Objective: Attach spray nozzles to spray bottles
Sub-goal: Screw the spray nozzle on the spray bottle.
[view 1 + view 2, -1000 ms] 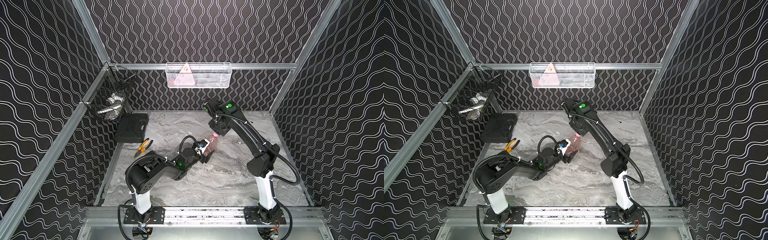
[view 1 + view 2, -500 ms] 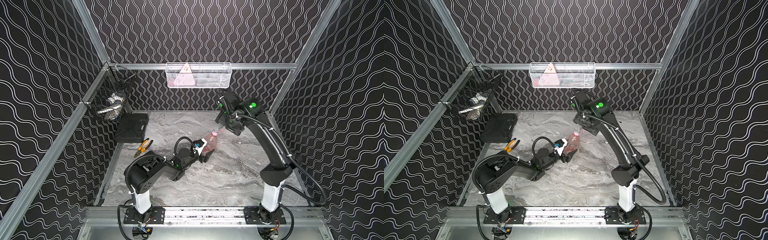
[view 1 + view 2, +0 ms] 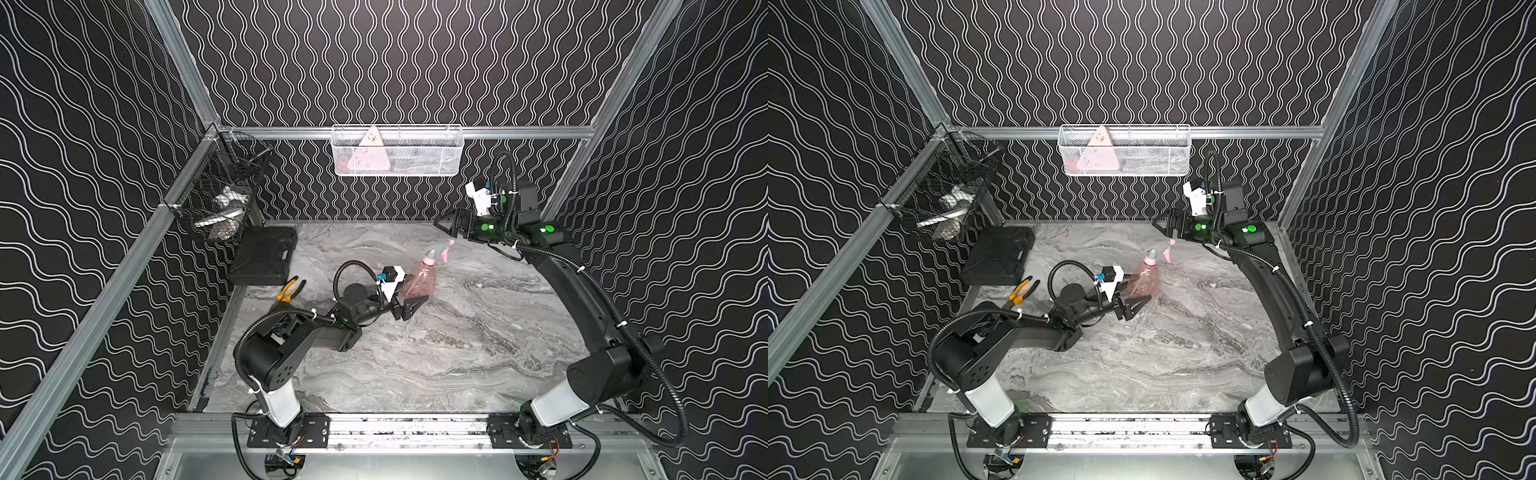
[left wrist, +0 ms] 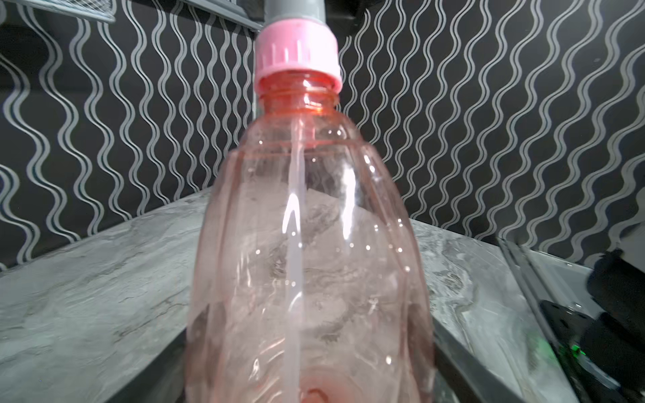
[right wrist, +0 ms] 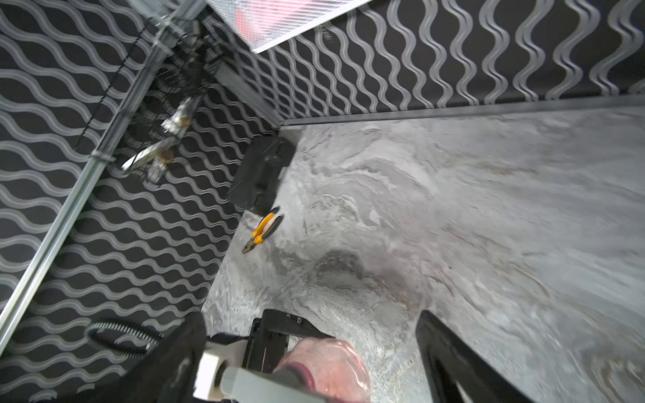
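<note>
Elbow bent, right gripper (image 3: 446, 221) spread near nozzle (image 3: 434, 252).

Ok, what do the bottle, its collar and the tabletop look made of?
Bottle: apparently thin translucent pink plastic, glossy; the tube inside shows through and highlights glint on it. Collar: opaque pink plastic, duller, with moulded ribs. Tabletop: grey veined marble look, smooth; stone or printed laminate, cannot tell.

3 black wavy-lined walls (image 3: 395, 62); grey marbled tabletop (image 3: 457, 353); aluminium rails (image 3: 519, 132); white mesh basket (image 3: 419, 160) on back rail, contents unclear.
</note>
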{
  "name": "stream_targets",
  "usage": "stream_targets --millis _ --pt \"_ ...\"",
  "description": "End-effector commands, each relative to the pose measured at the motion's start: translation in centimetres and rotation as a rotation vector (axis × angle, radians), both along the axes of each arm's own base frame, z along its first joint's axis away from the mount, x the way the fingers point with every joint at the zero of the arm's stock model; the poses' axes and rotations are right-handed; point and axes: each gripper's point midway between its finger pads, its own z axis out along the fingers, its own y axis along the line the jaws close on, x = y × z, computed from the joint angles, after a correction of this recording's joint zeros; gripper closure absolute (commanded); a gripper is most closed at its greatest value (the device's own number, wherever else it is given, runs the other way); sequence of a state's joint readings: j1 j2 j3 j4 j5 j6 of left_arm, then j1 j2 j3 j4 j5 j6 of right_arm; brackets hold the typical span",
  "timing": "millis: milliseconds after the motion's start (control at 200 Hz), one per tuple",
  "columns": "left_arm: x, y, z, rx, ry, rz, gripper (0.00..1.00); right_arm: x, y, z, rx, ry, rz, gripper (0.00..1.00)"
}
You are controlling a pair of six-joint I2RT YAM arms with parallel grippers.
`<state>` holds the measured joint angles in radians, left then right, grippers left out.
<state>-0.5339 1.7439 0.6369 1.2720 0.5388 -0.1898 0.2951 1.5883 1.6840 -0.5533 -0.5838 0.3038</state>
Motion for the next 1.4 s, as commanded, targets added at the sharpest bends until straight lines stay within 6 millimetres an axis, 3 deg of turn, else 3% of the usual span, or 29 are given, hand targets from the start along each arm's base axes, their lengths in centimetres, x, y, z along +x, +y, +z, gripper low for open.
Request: stream_targets --millis 0,145,375,485,631,1011,1196,1371,1396 --pt "-0.5 0.0 1.5 -0.058 -0.004 -0.058 0.51 -0.5 1.4 0.9 0.036 -0.1 0.141 0.02" --pt "-0.5 -0.2 1.6 -0.066 0.004 -0.076 0.52 -1.1 2.1 -0.4 0.059 -0.056 0.19 0.03" --pt "0.0 -0.2 1.4 -0.058 0.01 -0.071 0.52 -2.1 2.8 -1.9 0.076 -0.017 0.218 0.23" --pt "0.1 -0.2 1.2 -0.059 0.017 -0.067 0.52 -2.4 2.9 -2.0 0.055 -0.022 0.207 0.25" --pt "0.4 -0.1 1.1 -0.057 0.02 -0.061 0.52 -2.6 2.9 -2.0 0.02 -0.039 0.187 0.37" --pt "0.7 0.1 1.3 -0.062 0.023 -0.052 0.53 -3.6 4.2 -4.6 -0.141 -0.044 0.168 0.36" --pt "0.6 0.0 1.2 -0.055 0.023 -0.055 0.53 -3.6 4.4 -5.0 -0.173 -0.05 0.157 0.42" --pt "0.7 0.1 1.2 -0.05 0.023 -0.051 0.53 -3.3 4.0 -5.3 -0.213 -0.05 0.14 0.54" --pt "0.7 0.1 1.2 -0.049 0.02 -0.05 0.53 -4.1 4.9 -5.3 -0.217 -0.054 0.166 0.54"
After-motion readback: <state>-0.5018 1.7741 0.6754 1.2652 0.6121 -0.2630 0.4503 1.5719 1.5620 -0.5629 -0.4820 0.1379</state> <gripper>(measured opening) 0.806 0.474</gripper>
